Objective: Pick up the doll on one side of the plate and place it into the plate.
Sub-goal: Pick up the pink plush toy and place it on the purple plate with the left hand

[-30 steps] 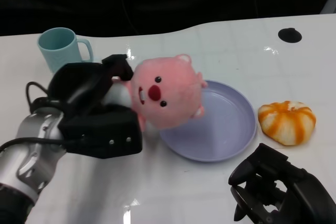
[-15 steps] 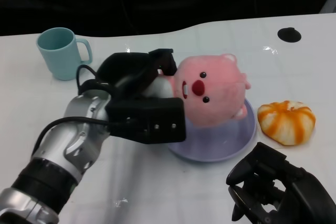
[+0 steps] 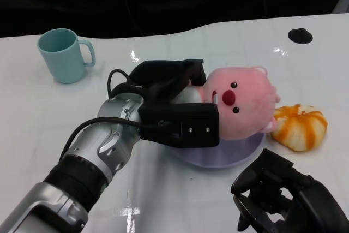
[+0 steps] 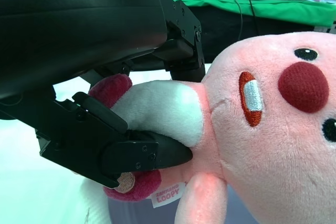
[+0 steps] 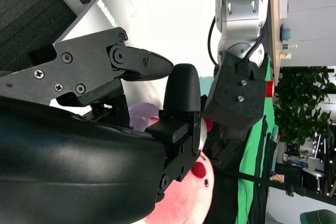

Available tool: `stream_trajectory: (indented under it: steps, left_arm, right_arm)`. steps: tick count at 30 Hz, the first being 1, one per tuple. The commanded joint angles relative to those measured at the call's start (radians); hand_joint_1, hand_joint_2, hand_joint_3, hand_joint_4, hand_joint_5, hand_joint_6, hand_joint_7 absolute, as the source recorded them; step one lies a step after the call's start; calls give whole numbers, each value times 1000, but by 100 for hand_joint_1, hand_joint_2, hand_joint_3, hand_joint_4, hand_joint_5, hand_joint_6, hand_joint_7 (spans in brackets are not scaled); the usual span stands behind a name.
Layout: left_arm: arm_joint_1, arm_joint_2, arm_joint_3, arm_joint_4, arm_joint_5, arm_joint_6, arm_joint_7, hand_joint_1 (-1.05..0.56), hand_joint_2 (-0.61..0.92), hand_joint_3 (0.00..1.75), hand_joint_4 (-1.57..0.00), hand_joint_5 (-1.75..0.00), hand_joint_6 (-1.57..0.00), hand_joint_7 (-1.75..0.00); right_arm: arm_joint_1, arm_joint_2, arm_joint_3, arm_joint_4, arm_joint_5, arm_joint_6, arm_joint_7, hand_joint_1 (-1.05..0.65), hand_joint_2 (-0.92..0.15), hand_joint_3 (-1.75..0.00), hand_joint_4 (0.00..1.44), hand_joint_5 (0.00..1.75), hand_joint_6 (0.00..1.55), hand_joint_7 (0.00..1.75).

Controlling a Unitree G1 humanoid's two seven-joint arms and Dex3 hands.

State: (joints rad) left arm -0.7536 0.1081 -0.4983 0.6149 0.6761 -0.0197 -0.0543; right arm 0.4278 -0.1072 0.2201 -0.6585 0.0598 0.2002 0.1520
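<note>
- Head view: our left hand (image 3: 174,105) clamps the pink plush doll with the red nose (image 3: 240,107) by its body, holding it above the shallow lavender plate (image 3: 226,154). The doll's head leans past the plate's far side toward the orange-striped round bun (image 3: 300,126) just beside the plate. We should centre the doll over the plate before loosening.
- Left wrist view: fingers (image 4: 152,153) pinch the white belly firmly.
- Right wrist view: our right hand (image 5: 131,103) holds nothing; its fingers seem partly curled, perhaps.
</note>
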Motion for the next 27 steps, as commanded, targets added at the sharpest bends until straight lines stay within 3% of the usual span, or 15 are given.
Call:
stream_trajectory:
  steps: [1,3,5,6,9,12,17,21,27]
  left_arm:
    - [-40,-1,10,6,-13,13,-21,-18,59,70,-78,-172,-83,-99]
    - [-39,-3,15,-4,-25,25,-41,-21,68,55,-72,-167,-88,-55]
    - [-36,3,13,-20,-30,29,-62,-26,79,35,-57,-159,-83,-30]
    - [-38,12,4,-30,-21,34,-80,-36,87,25,-48,-127,-75,-16]
    - [-37,41,-16,-71,3,42,-137,-62,92,31,-39,-50,-51,-2]
    - [-36,71,-34,-111,21,40,-193,-79,92,43,-25,-26,-31,0]
    - [-36,115,-60,-164,56,44,-275,-95,92,62,-2,-12,-11,0]
    - [-22,142,-49,-205,48,36,-313,-103,92,65,0,-2,-6,0]
    - [17,186,-18,-292,32,31,-337,-104,92,65,0,0,-4,0]
  right_arm:
    - [5,-3,-2,-16,-3,-1,-7,-38,-89,-55,64,168,54,156]
    - [5,-3,-1,-18,-3,1,-7,-38,-89,-55,64,168,54,156]
    - [5,-5,-2,-21,-3,4,-7,-38,-88,-55,64,168,54,156]
    - [6,-6,-3,-22,-2,5,-7,-38,-88,-55,64,168,54,156]
    - [8,-5,-8,-22,10,6,-3,-37,-89,-55,64,168,54,155]
    - [8,-7,-12,-17,14,-1,0,-38,-89,-55,63,168,54,154]
    - [7,-12,-18,-15,13,-2,3,-38,-89,-54,64,168,54,154]
    - [6,-9,-21,-13,19,2,7,-37,-89,-54,64,169,54,154]
    - [4,-8,-26,-8,27,2,12,-37,-89,-54,63,170,54,154]
